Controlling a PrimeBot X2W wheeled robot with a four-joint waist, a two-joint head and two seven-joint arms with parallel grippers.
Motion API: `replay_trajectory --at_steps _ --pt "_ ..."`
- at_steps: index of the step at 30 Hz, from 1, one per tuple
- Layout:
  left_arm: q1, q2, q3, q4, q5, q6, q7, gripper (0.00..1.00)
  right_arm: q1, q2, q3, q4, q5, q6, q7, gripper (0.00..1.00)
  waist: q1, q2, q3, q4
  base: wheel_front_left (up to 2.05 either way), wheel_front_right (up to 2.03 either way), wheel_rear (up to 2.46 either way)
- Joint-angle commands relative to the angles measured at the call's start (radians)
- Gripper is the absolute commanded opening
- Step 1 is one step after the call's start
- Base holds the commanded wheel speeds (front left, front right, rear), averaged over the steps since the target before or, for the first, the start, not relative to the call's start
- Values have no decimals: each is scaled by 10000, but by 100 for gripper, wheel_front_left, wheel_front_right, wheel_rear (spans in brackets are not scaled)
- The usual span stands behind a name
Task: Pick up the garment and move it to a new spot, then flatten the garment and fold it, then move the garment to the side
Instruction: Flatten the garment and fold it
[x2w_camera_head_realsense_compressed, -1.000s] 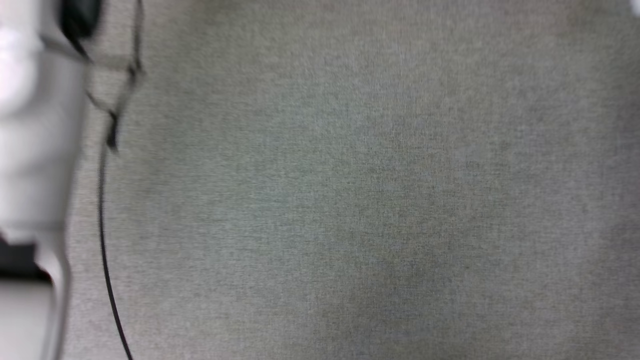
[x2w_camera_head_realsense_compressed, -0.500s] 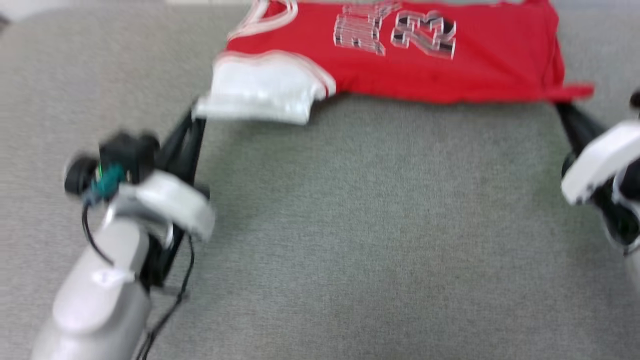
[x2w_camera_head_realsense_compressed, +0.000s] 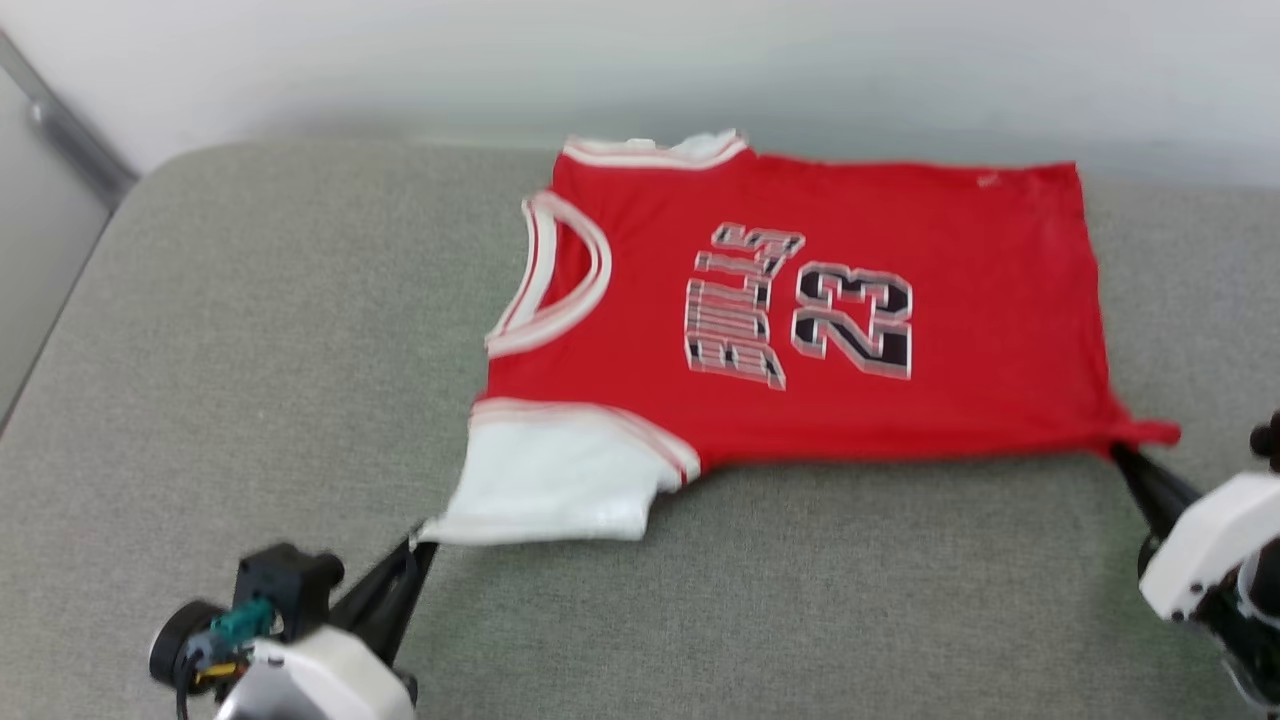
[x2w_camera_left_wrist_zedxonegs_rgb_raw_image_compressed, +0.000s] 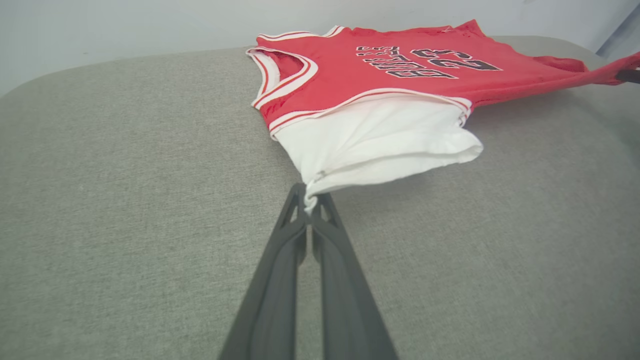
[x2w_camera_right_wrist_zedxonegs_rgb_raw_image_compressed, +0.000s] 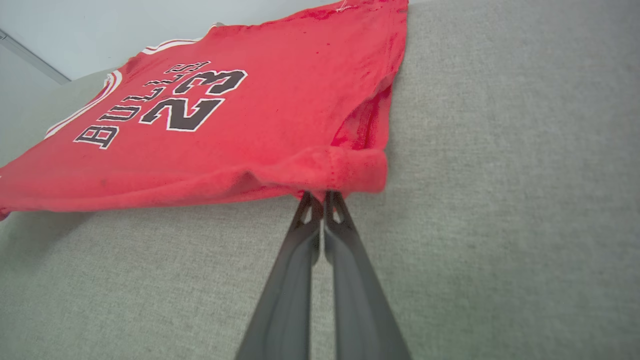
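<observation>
head view: garment (x2w_camera_head_realsense_compressed: 800, 300) spread print-up on far half of grey cushion (x2w_camera_head_realsense_compressed: 250, 350). left gripper (x2w_camera_head_realsense_compressed: 420, 548) pinched tight on near corner of white sleeve (x2w_camera_left_wrist_zedxonegs_rgb_raw_image_compressed: 380, 140). right gripper (x2w_camera_head_realsense_compressed: 1122, 452) clamped on near right hem corner (x2w_camera_right_wrist_zedxonegs_rgb_raw_image_compressed: 350, 170), stretched taut.

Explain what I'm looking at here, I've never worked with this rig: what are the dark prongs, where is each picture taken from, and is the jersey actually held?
Each pair of dark prongs is a two-fingered tool on one of the robot's arms. The wide picture comes from its head, looking down at a grey cushioned surface. The other two come from cameras on the wrists, looking along each tool's fingers. A red jersey lies spread on the surface, print side up. The left tool is pinched shut on the corner of the white sleeve. The right tool is pinched shut on the red hem corner. So both near corners are held.
</observation>
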Motion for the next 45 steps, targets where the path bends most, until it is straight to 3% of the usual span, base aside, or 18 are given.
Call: replay_trajectory --at_steps 1,7,10,15,19,32,45 --pt "337 179 -5 -259 -56 106 109 0 389 -74 -51 -120 141 -7 95 0 3 0 -415 0 0 0 0" --pt "1840 674 -196 -1430 -492 203 718 0 1927 -333 -276 -936 638 -7 870 0 3 0 -960 -103 0 0 0" --pt "2522 656 -317 -1800 -755 331 902 0 2700 -434 -501 -1402 863 -6 1214 0 3 0 -1156 -171 0 0 0" --pt "3390 872 -485 -2083 -797 508 992 0 3871 -476 -821 -2295 1043 -6 1787 0 3 0 -1254 -351 0 0 0" --pt "3600 1203 -760 -2267 -489 399 1197 0 4474 -523 -1068 -2844 975 -7 2077 0 3 0 -1200 -438 0 0 0" --pt "2251 1152 -54 -2805 -17 655 523 0 4137 -82 -1926 -4097 1080 -6 2752 0 3 0 -488 -679 0 0 0" --pt "-633 759 197 -1877 -25 431 1257 0 2296 258 -2099 -4210 178 -6 4084 0 3 0 967 -996 0 0 0"
